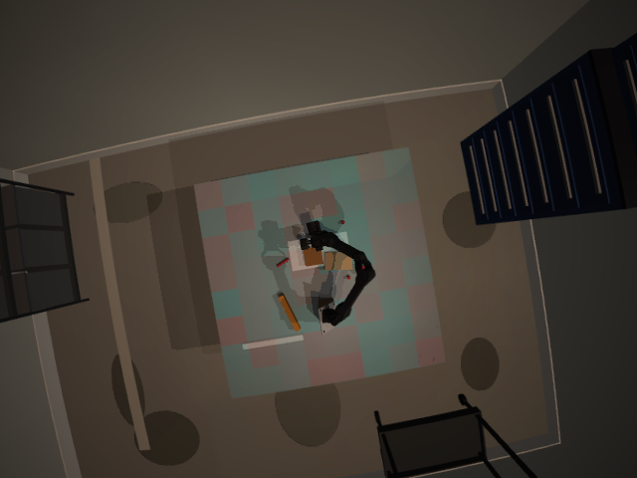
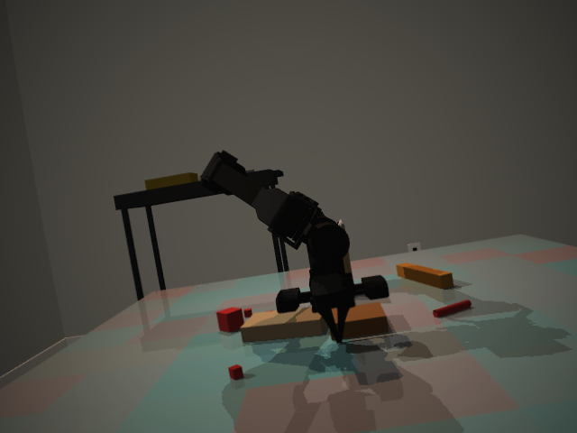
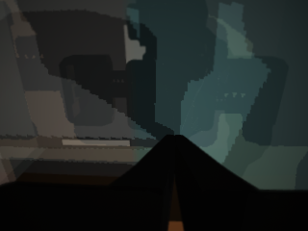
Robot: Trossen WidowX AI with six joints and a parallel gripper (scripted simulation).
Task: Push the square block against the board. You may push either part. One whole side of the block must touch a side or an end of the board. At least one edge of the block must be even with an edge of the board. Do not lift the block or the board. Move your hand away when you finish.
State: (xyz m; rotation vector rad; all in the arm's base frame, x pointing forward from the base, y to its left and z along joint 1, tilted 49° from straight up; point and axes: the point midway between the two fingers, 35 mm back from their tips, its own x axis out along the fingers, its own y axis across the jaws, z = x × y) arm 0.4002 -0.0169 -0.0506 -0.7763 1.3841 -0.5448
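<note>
The square block [image 1: 313, 257] [image 2: 365, 321] is orange-brown and lies flat. The light tan board [image 1: 343, 261] [image 2: 281, 328] lies flat beside it, to its right in the top view and to its left in the exterior view. Their facing sides are very close; my fingers partly cover the join in the exterior view, so I cannot tell if they touch. The block's near side is slightly forward of the board's in the exterior view. My gripper [image 2: 339, 341] [image 3: 173, 142] is shut and empty, its fingertips low at the block's near side, close to the join.
A red cube [image 2: 229, 319] stands beyond the board's far end. Small red cubes [image 2: 235, 372] [image 1: 342, 222] lie around. A red cylinder [image 1: 282, 262] [image 2: 452, 308] and an orange bar [image 1: 289, 312] [image 2: 424, 275] lie on the block's other side. A white strip [image 1: 272, 342] lies farther off.
</note>
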